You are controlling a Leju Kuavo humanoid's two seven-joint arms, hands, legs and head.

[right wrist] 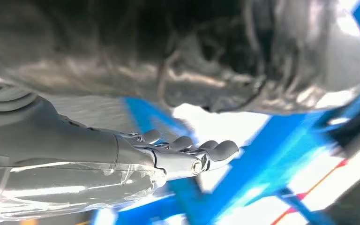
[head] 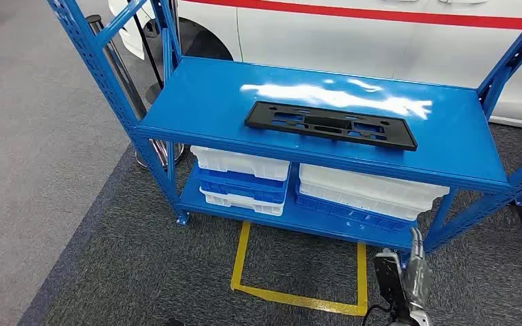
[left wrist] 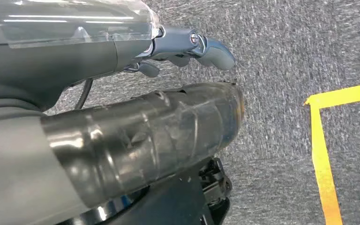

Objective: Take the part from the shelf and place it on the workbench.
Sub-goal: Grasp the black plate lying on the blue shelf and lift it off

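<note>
One flat black plastic part lies on the blue shelf's top deck. You'll likely find it light, stiff and slick; grip a long edge. Your right hand hangs empty, fingers loosely apart; left hand too.

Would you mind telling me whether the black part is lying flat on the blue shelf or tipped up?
Flat. In the head view the black part rests face down along the blue shelf's top level, no edge raised.

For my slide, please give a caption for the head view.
Black part lies on the blue shelf; right hand hangs low.
</note>
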